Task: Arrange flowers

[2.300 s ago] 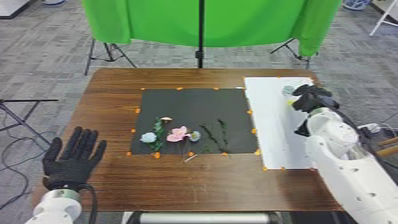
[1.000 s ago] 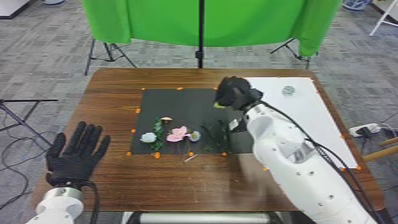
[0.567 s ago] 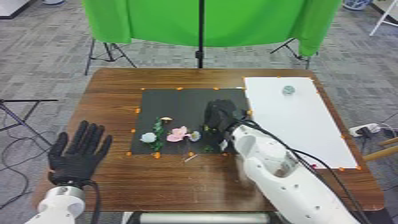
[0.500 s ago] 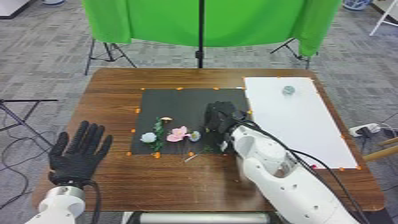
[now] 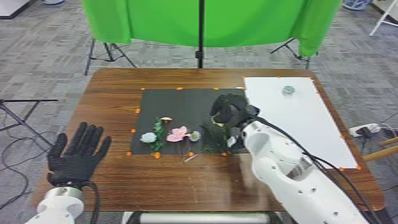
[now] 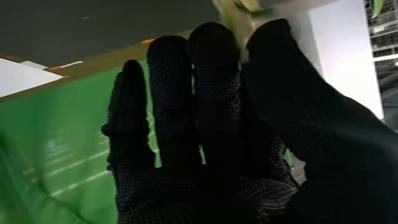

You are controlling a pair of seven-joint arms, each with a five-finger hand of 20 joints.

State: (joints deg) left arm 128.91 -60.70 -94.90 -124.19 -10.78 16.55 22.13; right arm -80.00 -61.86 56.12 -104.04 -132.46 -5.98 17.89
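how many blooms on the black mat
4 visible: pale blue bloom leftmost, pink bloom next, bluish bloom rightmost, small peach bloom farther back. Right robot hand may hide more.

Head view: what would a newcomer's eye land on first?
Probably the bright green cloth hanging beyond the far edge of the brown wooden table. Then the black-gloved right hand over the right part of the black mat, and the pink artificial flower lying near that mat's close edge.
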